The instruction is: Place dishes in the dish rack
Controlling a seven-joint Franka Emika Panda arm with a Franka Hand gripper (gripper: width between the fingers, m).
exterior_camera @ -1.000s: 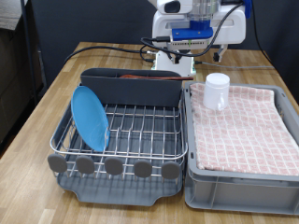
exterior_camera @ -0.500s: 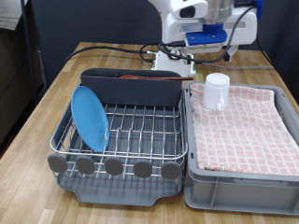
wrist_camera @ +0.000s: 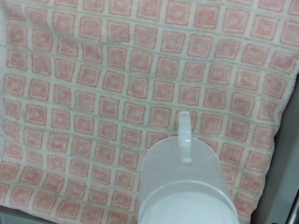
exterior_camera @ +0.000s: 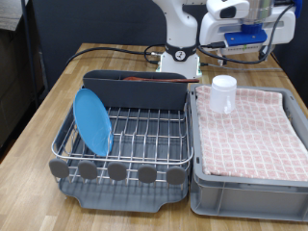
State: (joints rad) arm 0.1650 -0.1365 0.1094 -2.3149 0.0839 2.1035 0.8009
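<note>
The light-blue plate [exterior_camera: 93, 120] stands on edge in the wire dish rack [exterior_camera: 144, 135], at the exterior view's left. The reddish-brown spoon [exterior_camera: 154, 81] lies in the rack's tall dark trough. The white cup [exterior_camera: 223, 93] stands upside down on the pink checkered cloth [exterior_camera: 250, 130] in the grey bin; the wrist view looks down on it [wrist_camera: 187, 182]. My gripper [exterior_camera: 245, 48] hangs high above the table, up and to the exterior view's right of the cup, with nothing seen in it. Its fingers do not show in the wrist view.
The grey bin [exterior_camera: 245, 192] with the cloth fills the exterior view's right, beside the rack. The robot base [exterior_camera: 178, 60] and black cables [exterior_camera: 125, 50] sit at the back of the wooden table [exterior_camera: 43, 115].
The arm's hand has swung towards the exterior view's right, to above and past the cup. The dishes have not moved.
</note>
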